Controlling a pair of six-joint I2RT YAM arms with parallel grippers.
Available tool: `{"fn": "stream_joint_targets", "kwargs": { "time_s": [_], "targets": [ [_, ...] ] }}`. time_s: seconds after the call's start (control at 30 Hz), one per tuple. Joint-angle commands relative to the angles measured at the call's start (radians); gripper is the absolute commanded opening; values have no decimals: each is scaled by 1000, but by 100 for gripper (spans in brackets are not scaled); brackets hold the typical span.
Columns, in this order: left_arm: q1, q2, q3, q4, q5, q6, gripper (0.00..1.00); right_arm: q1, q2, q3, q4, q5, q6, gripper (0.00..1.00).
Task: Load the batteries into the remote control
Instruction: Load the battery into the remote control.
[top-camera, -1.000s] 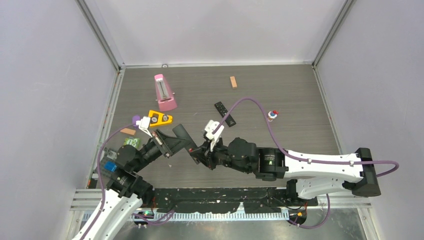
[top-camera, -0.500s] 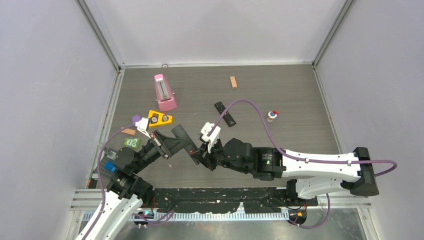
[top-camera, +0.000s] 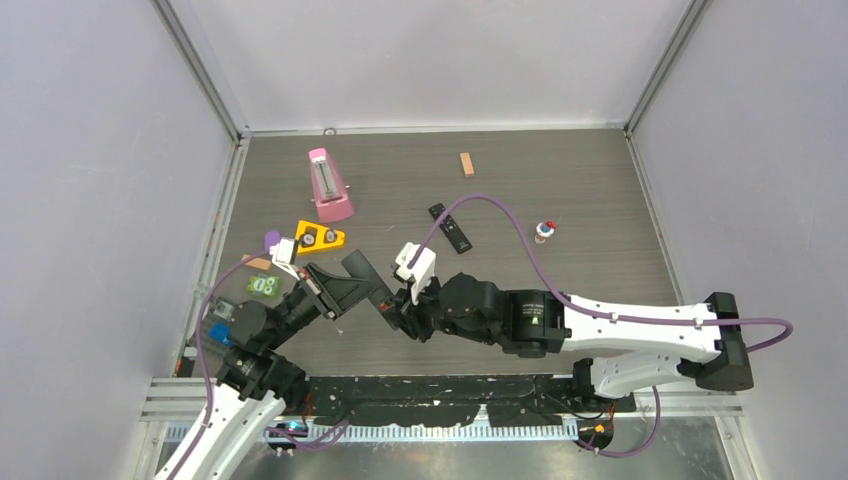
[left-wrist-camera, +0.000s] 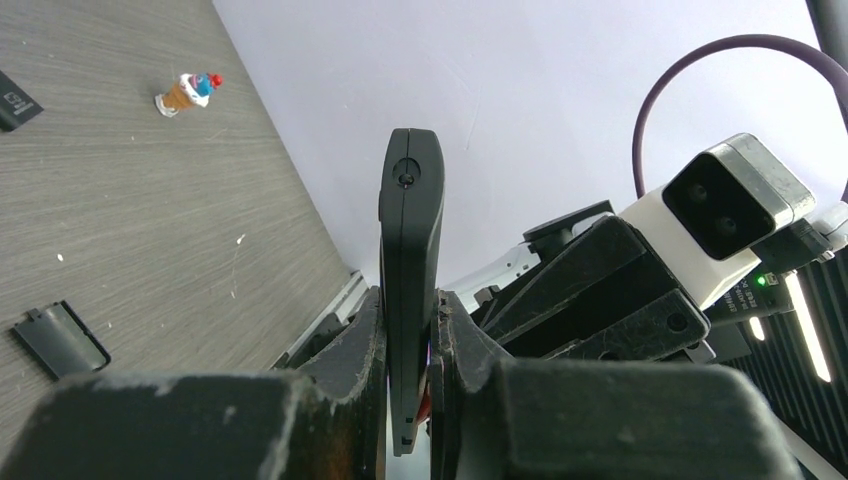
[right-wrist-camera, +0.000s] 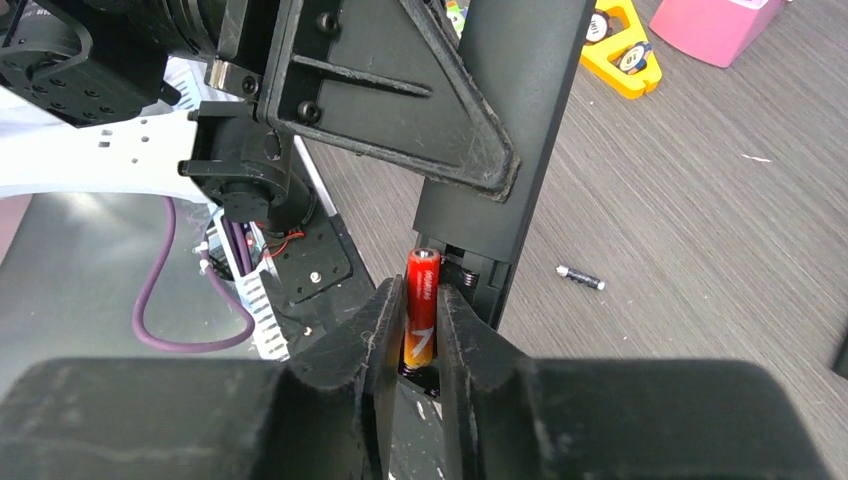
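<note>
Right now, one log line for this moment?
left hand: grips remote | right hand: red battery at open bay | spare battery: on table

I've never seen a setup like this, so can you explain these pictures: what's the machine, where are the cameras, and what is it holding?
These are two robot arms bolted to a table. One picture looks down from above. The other two come from a camera on each wrist. The left gripper clamps a black remote control. The right gripper holds a red battery at the remote's open compartment. On the table lie a spare battery, what looks like the battery cover, a second remote, a pink object, a yellow triangle and a wooden block.
</note>
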Motion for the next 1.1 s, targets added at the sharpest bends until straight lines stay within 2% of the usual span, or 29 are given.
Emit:
{"fn": "stream_joint_targets", "kwargs": {
  "time_s": [0.0, 0.07, 0.3, 0.57, 0.63, 0.67, 0.77, 0.87, 1.07],
  "targets": [
    [3, -14, -2, 88, -10, -11, 0, 5, 16, 57, -41, 8, 27, 27],
    [3, -13, -3, 87, -7, -10, 0, 6, 27, 70, -43, 32, 31, 32],
    [3, -15, -13, 74, -16, -6, 0, 4, 54, 140, -67, 110, 54, 37],
    [4, -15, -25, 78, -17, 2, 0, -16, 16, 174, -108, 148, 161, 46],
    [3, -16, -30, 84, -17, 9, 0, -24, -1, 174, -120, 144, 204, 52],
    [3, -17, -34, 93, -17, 14, 0, -36, -10, 174, -129, 144, 226, 60],
    [3, -26, -54, 158, -14, 26, 0, -93, -23, 149, -172, 70, 361, 71],
    [3, -32, -78, 242, -18, 29, 0, -145, -53, 88, -126, 5, 424, 81],
    [3, -27, -85, 303, -3, 30, 0, -190, -59, 2, 21, -142, 500, 87]
  ]
}}
